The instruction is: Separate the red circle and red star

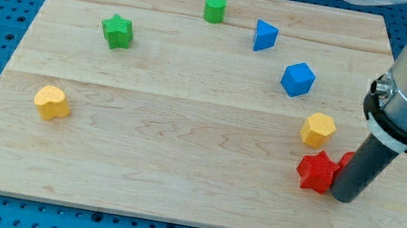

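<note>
The red star (316, 169) lies near the board's right edge, toward the view's bottom. Just to its right a red block, the red circle (347, 159), is mostly hidden behind my rod; only a small part shows. My tip (343, 198) rests on the board right beside the star's right side, in front of the circle. The star and circle look close together, touching or nearly so.
A yellow hexagon (318, 130) sits just above the red star. A blue cube (298, 78) and blue triangle (265, 36) lie further up. A green cylinder (215, 7) is at the top middle and a green star (118, 31) is at the top left. A yellow block (51, 102) is at the left.
</note>
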